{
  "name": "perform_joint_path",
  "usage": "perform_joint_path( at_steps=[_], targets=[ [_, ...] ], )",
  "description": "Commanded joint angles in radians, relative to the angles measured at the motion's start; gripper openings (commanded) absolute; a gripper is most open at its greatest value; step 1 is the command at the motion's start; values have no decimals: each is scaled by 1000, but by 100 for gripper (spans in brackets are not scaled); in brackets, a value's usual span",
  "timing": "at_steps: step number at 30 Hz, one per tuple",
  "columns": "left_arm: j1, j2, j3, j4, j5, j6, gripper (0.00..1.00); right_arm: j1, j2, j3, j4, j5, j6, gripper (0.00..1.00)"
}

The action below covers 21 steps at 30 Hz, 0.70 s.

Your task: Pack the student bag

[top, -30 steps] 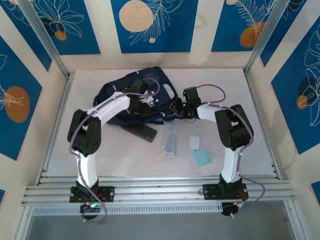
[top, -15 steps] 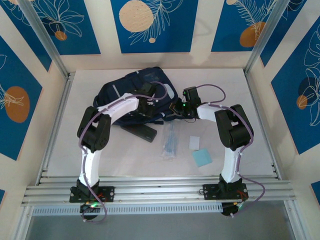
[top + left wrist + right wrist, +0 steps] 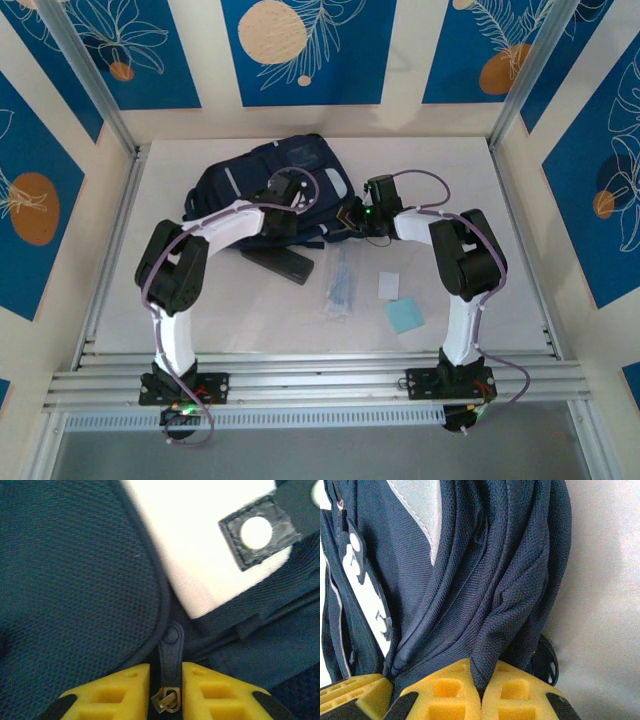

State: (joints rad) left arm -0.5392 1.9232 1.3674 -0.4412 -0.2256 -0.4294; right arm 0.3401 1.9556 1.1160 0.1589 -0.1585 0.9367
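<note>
White tabletop, enclosed by blue-patterned panels, was occupied at its far centre by the student bag, laid flat. The left gripper was positioned with its jaws narrowly spaced on either side of the zipper pull; whether the pull was gripped could not be determined. The right gripper was clamped on a fold of fabric at the bag's right edge. The bag was judged soft, limp and liable to bunch; hold was judged best taken at the pull, with the cloth pinned alongside.
</note>
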Motion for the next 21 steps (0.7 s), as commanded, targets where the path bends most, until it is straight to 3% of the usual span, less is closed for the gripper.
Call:
perform_joint_path(
  at_steps=[1,10,17,21],
  targets=[
    [52,-80,-54,-38,-138,-71,25,-21,-2,-24,-41,10,-13,0],
    [67,-140,-86,-45,-126,-87,21,-24,-4,-27,-39,5,-10,0],
    [35,-175,-57,-12,42,-49,45,-26,-9,-22,-47,4,-16,0],
    [-1,-126,24,-58,67,37,49,-24,-2,-16,-47,-7,-13,0]
  ],
)
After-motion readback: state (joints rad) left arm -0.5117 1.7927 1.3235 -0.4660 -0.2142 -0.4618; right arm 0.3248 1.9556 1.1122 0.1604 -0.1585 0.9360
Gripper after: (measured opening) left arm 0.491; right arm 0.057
